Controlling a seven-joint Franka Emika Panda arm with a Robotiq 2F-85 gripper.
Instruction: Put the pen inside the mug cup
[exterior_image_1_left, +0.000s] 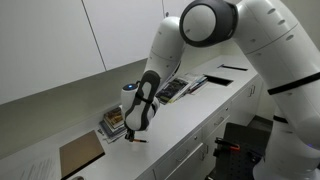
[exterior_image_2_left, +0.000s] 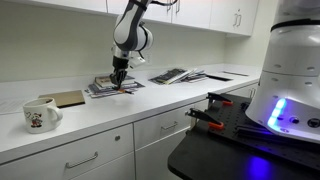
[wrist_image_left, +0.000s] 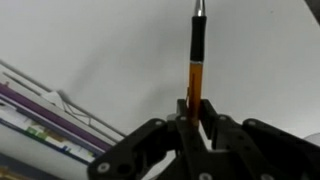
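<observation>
The pen (wrist_image_left: 196, 60) is pinched in the gripper (wrist_image_left: 196, 110); the mug (exterior_image_2_left: 40, 114) stands apart from it on the counter (exterior_image_2_left: 150, 104).
The pen is 1 thin stick with an amber-brown barrel, a black section beyond it and a silvery tip, clamped near 1 end and pointing straight out from the jaws. The mug is cream-white with a reddish figure on its side, upright, mouth up, well apart from the pen.

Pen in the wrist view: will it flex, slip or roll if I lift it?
The pen looks straight and rigid, so probably no flex. The gripper pinches only one end, so the free length may pivot. Its round, glossy barrel would likely roll on the counter if released.
</observation>
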